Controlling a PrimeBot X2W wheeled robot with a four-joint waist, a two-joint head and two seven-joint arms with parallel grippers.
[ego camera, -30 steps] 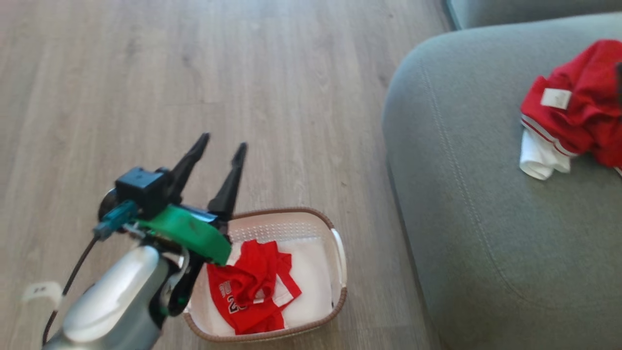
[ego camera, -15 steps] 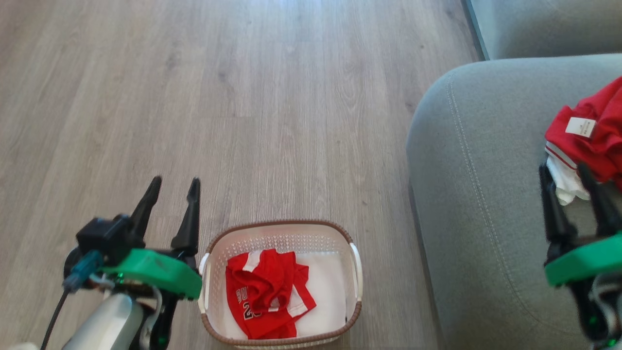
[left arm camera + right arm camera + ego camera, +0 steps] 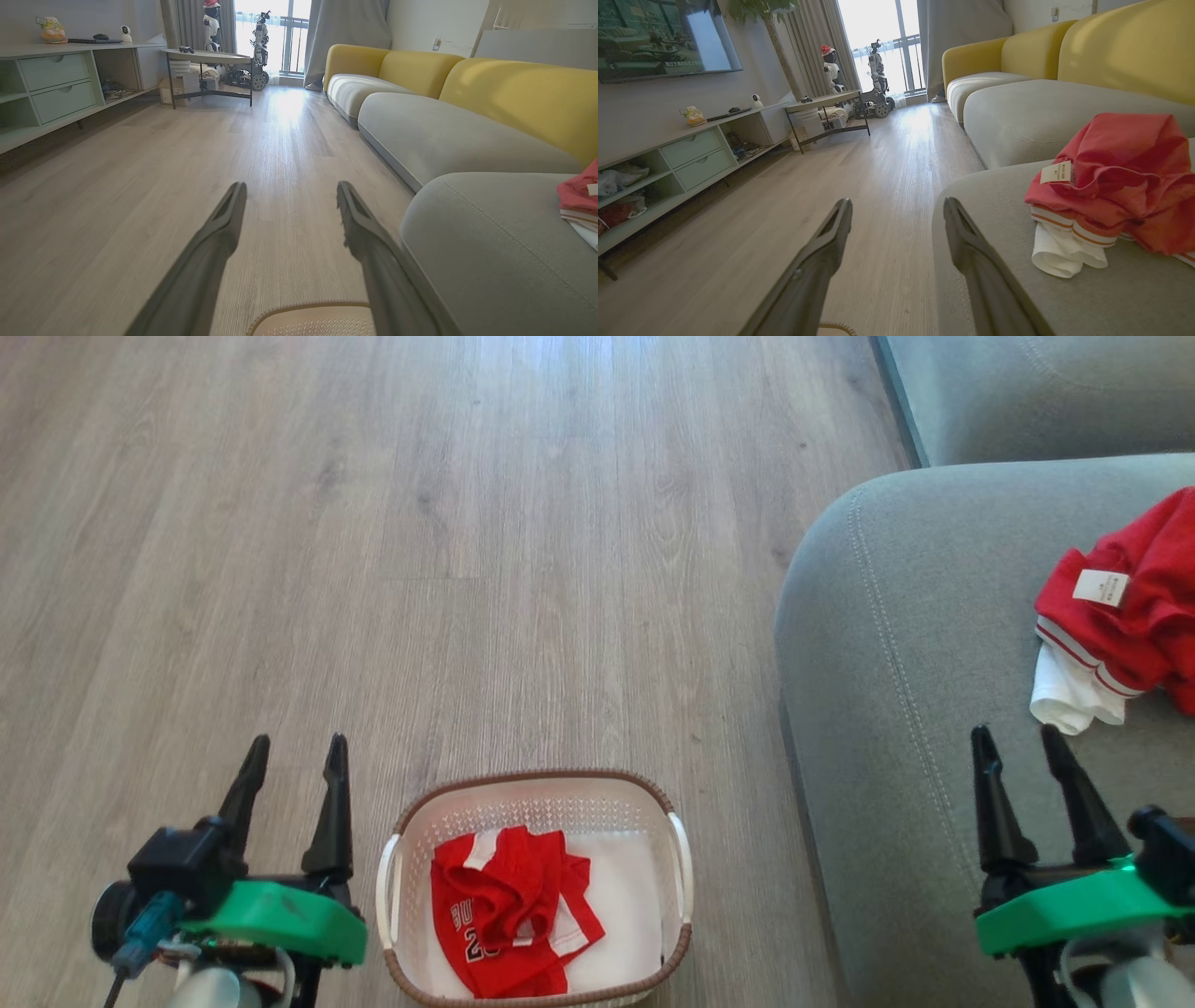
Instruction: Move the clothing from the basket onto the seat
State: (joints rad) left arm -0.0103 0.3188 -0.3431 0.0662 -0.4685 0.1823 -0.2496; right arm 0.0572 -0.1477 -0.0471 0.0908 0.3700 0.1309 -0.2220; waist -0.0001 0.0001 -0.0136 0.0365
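Note:
The cream basket (image 3: 534, 799) with a brown rim stands on the wooden floor, and one crumpled red garment with white lettering (image 3: 504, 915) lies inside it. A second red garment with a white tag (image 3: 1130, 607) lies on the grey-green seat (image 3: 915, 709) to the right. My left gripper (image 3: 296, 743) hovers open and empty just left of the basket, whose rim (image 3: 308, 308) shows below its fingers (image 3: 292, 186). Over the seat's front part my right gripper (image 3: 1015, 733) is open and empty, short of the tagged garment (image 3: 1115, 177).
A second grey cushion (image 3: 434, 135) with yellow backs (image 3: 514, 93) continues the sofa beyond the seat. A pale green low cabinet (image 3: 56, 88) lines the opposite wall. A small table (image 3: 210, 58) and standing robots (image 3: 259, 46) are far off by the window.
The head camera has shifted. My left gripper has drawn back from beside the basket's far corner to its left side. My right gripper has come into view and drawn back from the tagged garment.

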